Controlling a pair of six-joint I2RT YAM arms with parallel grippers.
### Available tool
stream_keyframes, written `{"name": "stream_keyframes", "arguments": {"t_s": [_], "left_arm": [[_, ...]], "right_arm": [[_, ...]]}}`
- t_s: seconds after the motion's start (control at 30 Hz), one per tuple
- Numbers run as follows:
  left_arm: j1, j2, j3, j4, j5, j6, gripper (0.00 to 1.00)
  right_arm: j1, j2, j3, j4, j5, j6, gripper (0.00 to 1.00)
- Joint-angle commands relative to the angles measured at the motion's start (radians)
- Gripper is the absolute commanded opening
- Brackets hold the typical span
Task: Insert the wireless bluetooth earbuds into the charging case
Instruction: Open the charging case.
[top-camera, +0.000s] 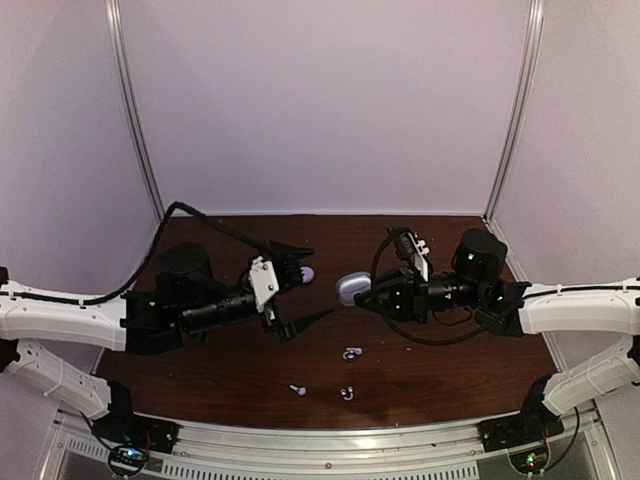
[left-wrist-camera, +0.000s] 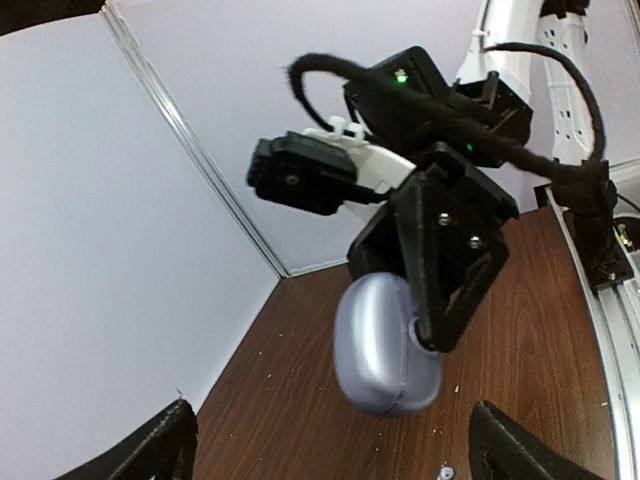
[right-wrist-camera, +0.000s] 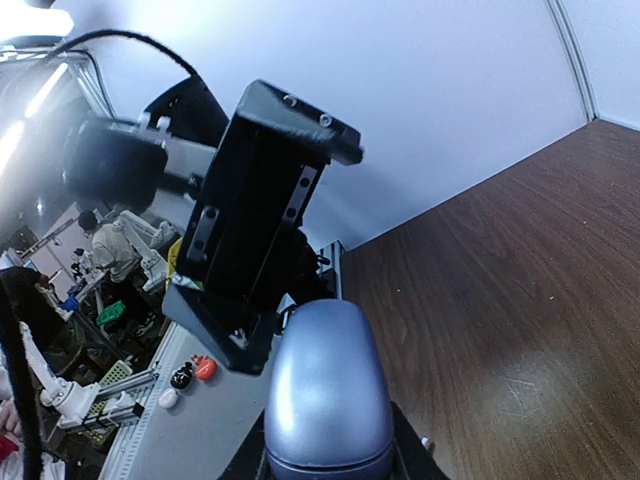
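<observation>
The charging case (top-camera: 350, 288), a closed, rounded blue-silver shell, hangs above the middle of the brown table (top-camera: 450, 370). My right gripper (top-camera: 373, 294) is shut on it from the right. The right wrist view shows the case (right-wrist-camera: 325, 390) clamped between the fingers of my right gripper (right-wrist-camera: 328, 462). My left gripper (top-camera: 318, 282) faces the case from the left, wide open and not touching it. In the left wrist view the case (left-wrist-camera: 385, 345) sits well ahead of my left gripper (left-wrist-camera: 335, 445). Three small whitish earbuds lie on the table nearer the front: one (top-camera: 351, 352), another (top-camera: 298, 389), a third (top-camera: 347, 391).
White enclosure walls (top-camera: 320, 100) close off the back and sides of the table. A metal rail (top-camera: 330, 445) runs along the near edge between the arm bases. One earbud (left-wrist-camera: 444, 470) shows at the bottom of the left wrist view.
</observation>
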Motion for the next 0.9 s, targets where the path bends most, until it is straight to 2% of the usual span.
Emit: {"name": "stream_keyframes", "arguments": {"t_s": [0.0,0.13,0.37,0.87], "left_arm": [[0.124,-0.015,0.088,-0.079,0.170,-0.349,0.96],[0.234,0.033,0.164,-0.137,0.373,-0.499,0.93],[0.240,0.133,0.243,-0.175,0.552,-0.486,0.87],[0.204,0.299,0.352,-0.191,0.557,-0.446,0.77]], "right_arm": [[-0.004,-0.061,0.000,-0.117,0.056,-0.200,0.21],[-0.003,-0.101,-0.013,-0.160,0.097,-0.275,0.19],[-0.003,-0.132,0.016,-0.302,0.178,-0.354,0.19],[-0.004,-0.153,0.020,-0.344,0.172,-0.375,0.18]]}}
